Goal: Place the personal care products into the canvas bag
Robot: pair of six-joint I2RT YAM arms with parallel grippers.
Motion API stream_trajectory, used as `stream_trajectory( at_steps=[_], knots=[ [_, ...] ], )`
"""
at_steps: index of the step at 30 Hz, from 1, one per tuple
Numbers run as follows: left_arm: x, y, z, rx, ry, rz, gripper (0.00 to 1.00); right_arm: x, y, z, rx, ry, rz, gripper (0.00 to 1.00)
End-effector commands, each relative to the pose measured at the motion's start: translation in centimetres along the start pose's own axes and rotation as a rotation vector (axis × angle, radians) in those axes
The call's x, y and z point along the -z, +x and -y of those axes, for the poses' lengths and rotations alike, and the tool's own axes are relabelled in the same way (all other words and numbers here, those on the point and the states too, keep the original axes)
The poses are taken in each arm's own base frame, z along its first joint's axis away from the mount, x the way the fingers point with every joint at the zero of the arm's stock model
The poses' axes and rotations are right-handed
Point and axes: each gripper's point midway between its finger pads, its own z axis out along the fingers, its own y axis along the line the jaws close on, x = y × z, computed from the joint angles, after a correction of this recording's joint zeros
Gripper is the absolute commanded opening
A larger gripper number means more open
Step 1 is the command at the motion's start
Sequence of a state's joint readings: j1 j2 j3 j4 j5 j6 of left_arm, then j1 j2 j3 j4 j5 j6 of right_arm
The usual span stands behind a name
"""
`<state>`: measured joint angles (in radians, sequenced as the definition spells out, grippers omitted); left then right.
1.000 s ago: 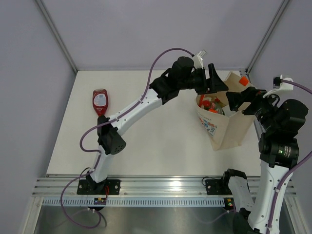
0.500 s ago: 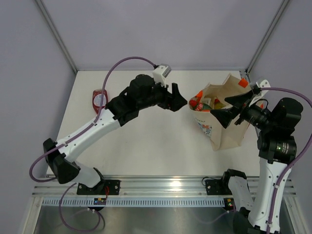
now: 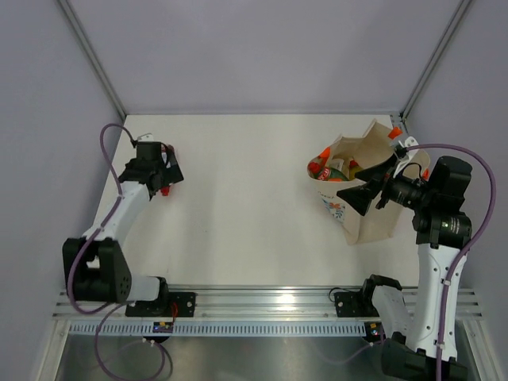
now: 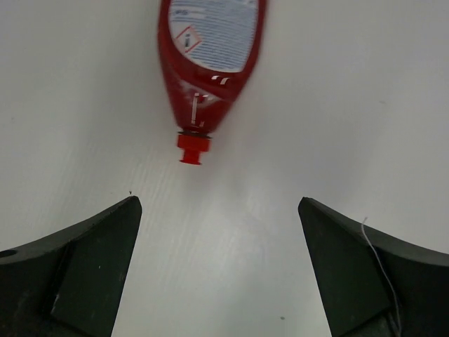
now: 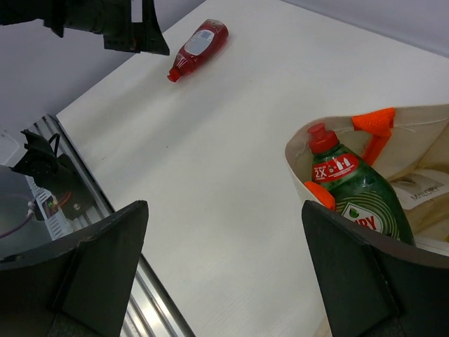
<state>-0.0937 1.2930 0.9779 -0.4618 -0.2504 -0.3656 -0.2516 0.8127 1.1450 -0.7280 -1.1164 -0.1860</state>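
1. Both wrist views crop the left fingers (image 4: 84, 267) and the right fingers (image 5: 91, 260) at the bottom edge;
2. The red bottle (image 4: 210, 63) runs off the top of the left wrist view, so we read only part of its label; from above, the left fingers cover nearly all of it;
3. The canvas bag (image 5: 428, 133) is cut by the right wrist view's right edge; its wall and the right fingers hide the green bottle (image 5: 361, 203) lower down;
4. From above, the bag's contents are too small for us to sort.

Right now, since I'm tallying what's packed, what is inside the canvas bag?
A green bottle with a red cap shows inside the bag, plus a pale item; anything beneath them is hidden.
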Motion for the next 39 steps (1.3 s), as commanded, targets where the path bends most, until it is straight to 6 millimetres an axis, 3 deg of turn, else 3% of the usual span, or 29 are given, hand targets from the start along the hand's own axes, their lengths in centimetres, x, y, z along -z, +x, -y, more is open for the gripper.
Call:
stream_trajectory(
  at_steps=[1, 7, 14, 21, 31, 34, 35, 37, 38, 39],
  knots=[
    [-4.0, -0.9, -1.7, -0.025, -0.069, -0.033, 0.99, -0.4, 0.3, 0.1, 0.01, -0.04, 0.008, 0.99],
    [-9.9, -3.8, -1.4, -0.043, -0.166, -0.037, 0.99, -0.9, 1.2, 0.8, -0.021, -0.069, -0.009, 1.0],
    [-14.1, -5.2, -1.5, -0.096, -0.251, -0.057, 0.99, -1.4, 1.7, 1.7, -0.034, -0.072, -0.022, 0.99],
    [-17.9, -2.7, -1.9, -0.225, -0.295, -0.229, 0.99, -1.7, 1.5, 1.9, -0.048, -0.09, -0.018, 0.99],
    [-19.2, 1.2, -1.8, -0.267, -0.269, -0.409, 0.97, -1.8, 1.4, 1.7, -0.071, -0.121, -0.014, 0.99],
    [-18.9, 1.4, -1.1, -0.259, -0.227, -0.423, 0.81, -1.8, 1.3, 1.4, -0.072, -0.132, -0.012, 0.99],
    [-18.8, 1.6, -0.5, -0.252, -0.191, -0.433, 0.68, -1.7, 1.3, 1.3, -0.075, -0.135, -0.013, 1.0],
    [-18.5, 2.1, 0.0, -0.233, -0.149, -0.452, 0.56, -1.7, 1.2, 1.1, -0.076, -0.144, -0.013, 0.99],
    [-18.2, 2.3, 1.0, -0.213, -0.092, -0.462, 0.43, -1.7, 1.2, 1.0, -0.079, -0.148, -0.014, 0.99],
    [-17.9, 2.3, 1.4, -0.199, -0.065, -0.464, 0.36, -1.6, 1.2, 0.9, -0.074, -0.149, -0.015, 1.0]
  ],
)
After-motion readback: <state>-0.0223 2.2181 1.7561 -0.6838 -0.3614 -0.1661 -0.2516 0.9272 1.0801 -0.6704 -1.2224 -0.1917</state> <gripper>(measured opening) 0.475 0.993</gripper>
